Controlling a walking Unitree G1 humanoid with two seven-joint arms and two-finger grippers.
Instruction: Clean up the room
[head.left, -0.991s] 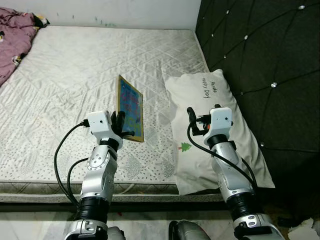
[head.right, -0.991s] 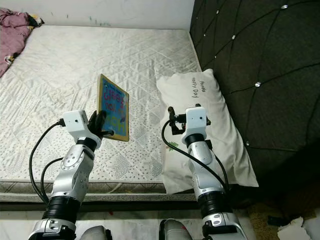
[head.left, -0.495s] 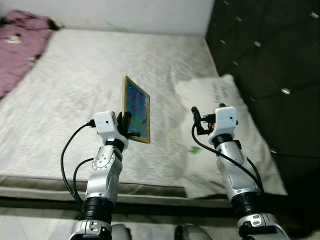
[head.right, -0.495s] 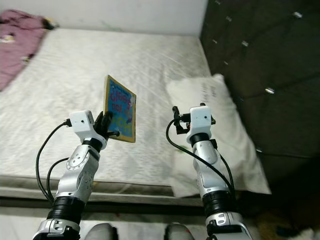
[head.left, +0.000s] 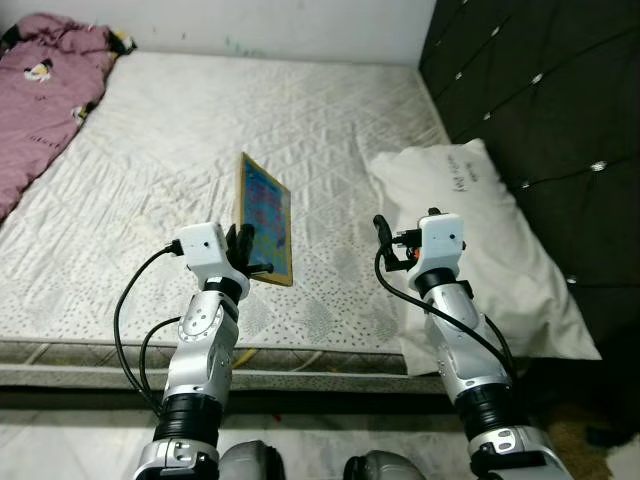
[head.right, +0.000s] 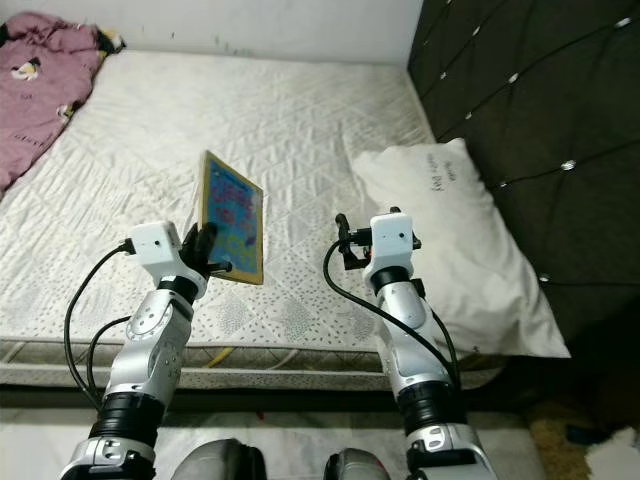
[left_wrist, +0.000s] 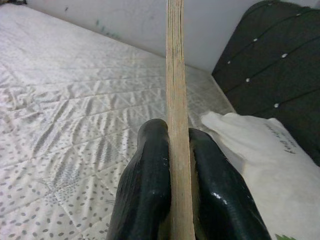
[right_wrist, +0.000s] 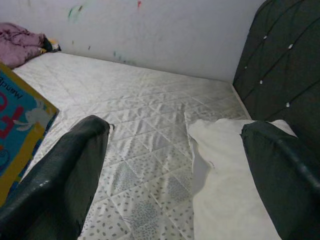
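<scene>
Left claw (head.left: 243, 256) clamped on lower edge of picture book (head.left: 263, 217), held upright above mattress (head.left: 150, 170). Right claw (right_wrist: 170, 165) spread wide, empty, near pillow (head.left: 495, 250). Risk: thin-edge grip lets tall book pivot or slip during walking.

One book (head.left: 263, 218), one pillow (head.left: 490, 250), one mattress (head.left: 150, 170), one pink blanket (head.left: 45, 95).

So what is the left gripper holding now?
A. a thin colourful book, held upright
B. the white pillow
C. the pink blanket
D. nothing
A: the left gripper is shut on the edge of the book, which stands upright above the mattress.
</scene>
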